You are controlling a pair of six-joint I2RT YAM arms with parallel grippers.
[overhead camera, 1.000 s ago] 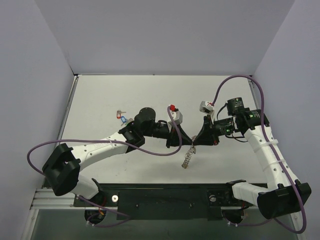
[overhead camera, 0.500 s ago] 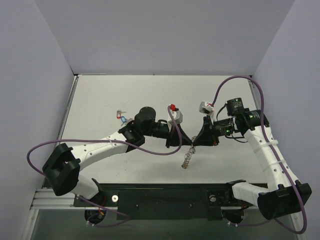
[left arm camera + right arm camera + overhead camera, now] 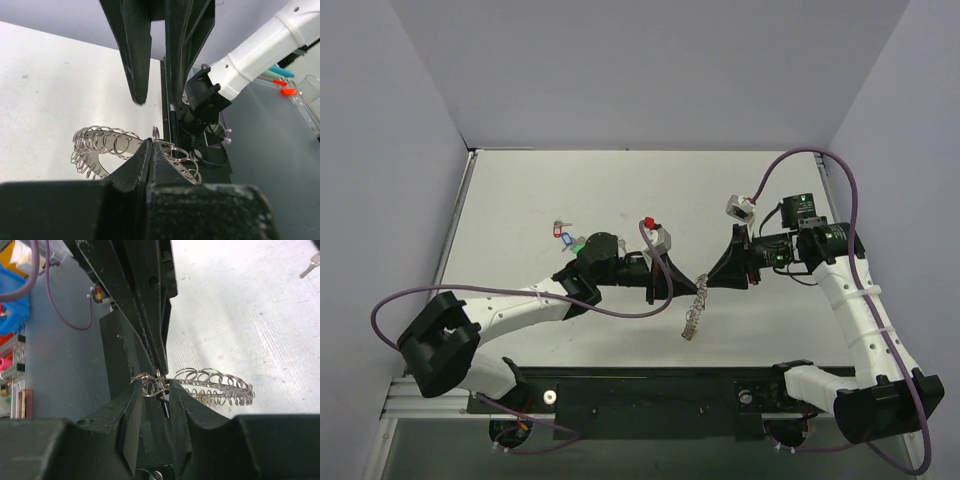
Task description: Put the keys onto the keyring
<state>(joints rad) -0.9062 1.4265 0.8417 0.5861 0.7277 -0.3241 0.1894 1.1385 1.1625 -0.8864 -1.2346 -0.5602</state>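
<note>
At the left of the top view, the left arm (image 3: 510, 305) is reaching from its base across the white table (image 3: 520, 185) toward the middle, with a purple cable (image 3: 382, 305) looping off it. Beyond its forearm the keys (image 3: 563, 232) are lying flat on the table in a small cluster, a blue tag and a red tag showing, well apart from both grippers. The left gripper (image 3: 682, 282) is pointing right. Its own wrist camera is showing its fingers (image 3: 132, 170) pressed together with no gap, pinching the wire of the keyring (image 3: 694, 312) at their tips. The keyring is hanging between the two grippers over the middle of the table, drooping from the pinch toward the near edge as a short fringed strand. Whether its lower end is touching the table I cannot tell. In the left wrist view the keyring (image 3: 100, 144) is fanning its small silver rings along a curved wire to one side of the closed tips. The right gripper (image 3: 712, 279) is facing left, tip to tip with the left one and just beside it. Its fingers (image 3: 125, 415) are standing a narrow way apart, and the end of the keyring (image 3: 215, 382) is passing into that gap. Whether either pad is pressing on the wire is not clear. The right arm (image 3: 855, 300) is running up the right side of the table from its base.
</note>
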